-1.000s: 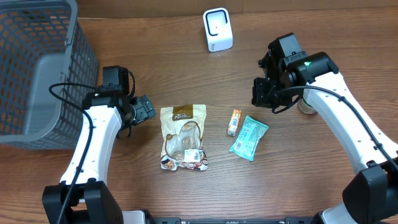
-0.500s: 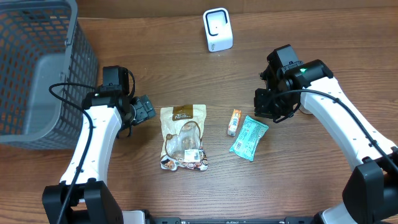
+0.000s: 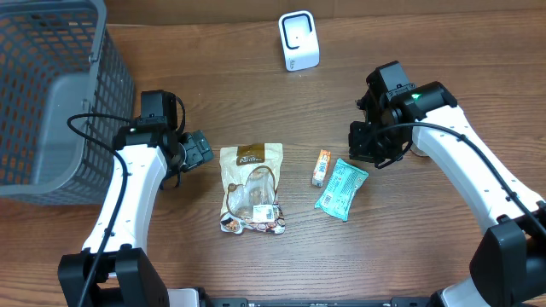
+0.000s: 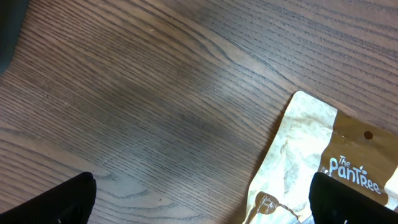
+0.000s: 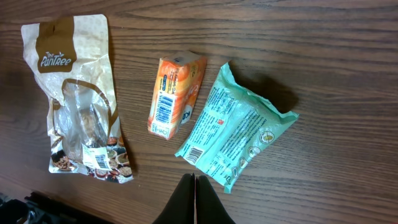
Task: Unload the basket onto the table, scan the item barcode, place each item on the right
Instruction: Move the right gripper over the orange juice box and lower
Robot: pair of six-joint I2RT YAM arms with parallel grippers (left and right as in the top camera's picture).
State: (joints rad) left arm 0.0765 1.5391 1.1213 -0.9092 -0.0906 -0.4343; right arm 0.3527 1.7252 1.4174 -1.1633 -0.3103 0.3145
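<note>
The right end effector [image 5: 194, 200], fingers pressed together and empty, hovers near the mint-green crinkled snack packet [image 5: 239, 134] lying flat on the desk [image 5: 323, 56]. The left end effector [image 3: 200, 150], spread wide, holds nothing beside the tan paper pouch [image 3: 250, 183]. Bare wood separates the packet from the white box scanner [image 3: 299, 40].

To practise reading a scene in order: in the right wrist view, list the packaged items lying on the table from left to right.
Pantree snack bag → orange carton → teal packet
</note>
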